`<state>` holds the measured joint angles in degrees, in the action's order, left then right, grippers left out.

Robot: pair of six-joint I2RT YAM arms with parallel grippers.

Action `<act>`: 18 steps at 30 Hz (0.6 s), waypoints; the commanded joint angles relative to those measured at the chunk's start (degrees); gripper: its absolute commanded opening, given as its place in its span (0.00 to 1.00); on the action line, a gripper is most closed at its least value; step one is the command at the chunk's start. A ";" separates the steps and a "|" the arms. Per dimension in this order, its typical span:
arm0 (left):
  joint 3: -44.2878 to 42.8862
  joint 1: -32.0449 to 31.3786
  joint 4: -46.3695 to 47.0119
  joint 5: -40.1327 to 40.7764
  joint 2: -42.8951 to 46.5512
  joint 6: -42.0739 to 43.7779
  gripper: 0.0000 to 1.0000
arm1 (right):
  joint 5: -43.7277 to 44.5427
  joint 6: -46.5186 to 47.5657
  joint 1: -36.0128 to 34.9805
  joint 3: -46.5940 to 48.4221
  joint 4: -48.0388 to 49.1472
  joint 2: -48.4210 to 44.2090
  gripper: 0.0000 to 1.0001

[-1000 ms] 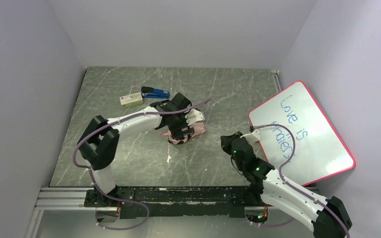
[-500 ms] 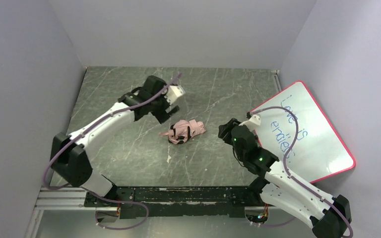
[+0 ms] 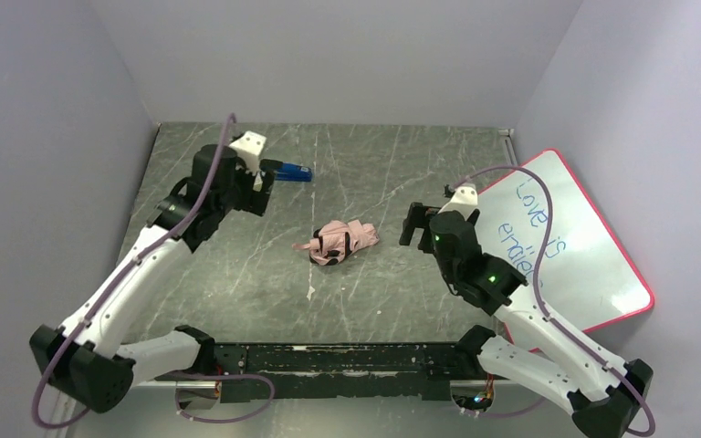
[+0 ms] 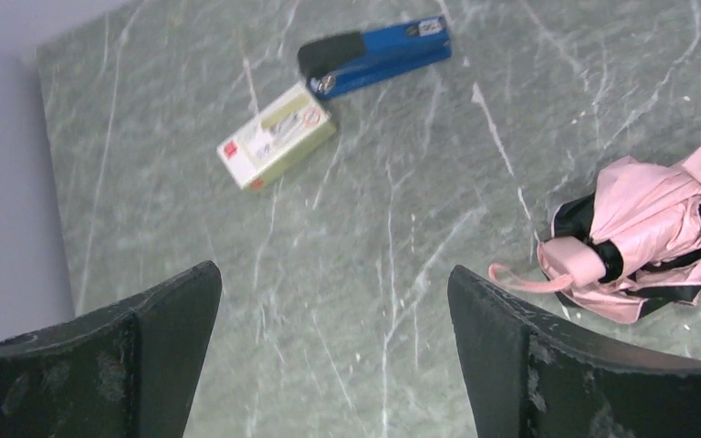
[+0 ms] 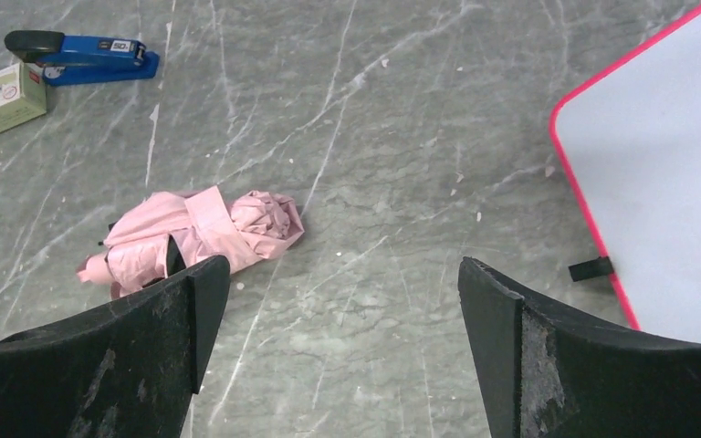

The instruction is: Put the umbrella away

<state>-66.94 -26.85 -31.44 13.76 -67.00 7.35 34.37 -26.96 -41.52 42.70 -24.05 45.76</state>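
The umbrella (image 3: 336,242) lies folded in a pale pink bundle with black trim in the middle of the marble table, touched by neither arm. In the left wrist view the umbrella (image 4: 643,239) is at the right, its small handle and strap pointing left. In the right wrist view the umbrella (image 5: 201,233) lies at the left. My left gripper (image 3: 263,182) hangs open to the upper left of the bundle, well apart from it. My right gripper (image 3: 420,224) stands open to its right. Both wrist views, left gripper (image 4: 333,283) and right gripper (image 5: 342,274), show bare table between the fingers.
A blue stapler (image 3: 290,172) and a small cream box (image 4: 277,137) lie at the back left. A red-edged whiteboard (image 3: 561,242) with blue writing leans at the right. Grey walls close the table on three sides.
The left arm has lifted off the umbrella and swung back to the upper left. The right gripper has opened wide and risen higher above the table. The umbrella has stayed put.
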 commanded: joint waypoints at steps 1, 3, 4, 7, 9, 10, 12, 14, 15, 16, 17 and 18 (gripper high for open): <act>5.50 3.76 0.12 2.72 7.86 -11.65 0.97 | 1.66 2.84 0.26 4.75 -5.91 -1.39 1.00; 7.54 5.03 0.82 2.12 11.24 -13.60 0.97 | -0.14 4.68 0.24 5.78 -7.37 -1.46 1.00; 8.80 5.78 0.97 1.52 12.69 -14.51 0.97 | -1.03 5.65 0.29 6.03 -8.08 -1.46 1.00; 10.94 7.99 1.15 -2.30 15.72 -15.53 0.97 | -1.97 6.44 0.27 7.26 -10.09 -0.95 1.00; 11.56 9.42 0.97 -3.28 17.03 -16.40 0.97 | -2.65 6.01 0.17 7.99 -11.20 -1.52 1.00; 11.98 10.05 0.99 -3.51 17.76 -16.64 0.97 | -2.38 5.72 0.25 8.06 -11.15 -2.26 1.00; 13.17 10.56 1.72 -3.68 19.29 -16.78 0.97 | -2.21 5.88 0.23 7.58 -10.75 -4.56 1.00; 14.03 10.86 2.14 -3.97 20.20 -17.10 0.97 | -1.76 6.09 0.21 6.69 -10.29 -7.39 1.00; 14.34 11.27 2.29 -3.87 20.54 -17.25 0.97 | -1.29 6.09 0.26 6.28 -10.23 -8.71 1.00; 14.68 11.62 2.46 -3.71 20.71 -17.36 0.97 | -0.80 6.08 0.29 5.93 -10.33 -9.91 1.00; 14.86 11.94 2.70 -3.51 20.84 -17.26 0.97 | -0.30 5.96 0.25 5.76 -10.57 -10.82 1.00; 15.04 12.18 2.93 -3.28 20.92 -17.22 0.97 | 0.17 5.76 0.26 5.78 -10.94 -11.61 1.00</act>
<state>-52.73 -16.19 -31.07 11.55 -47.07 -8.47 32.56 -21.80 -41.52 49.06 -33.95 38.00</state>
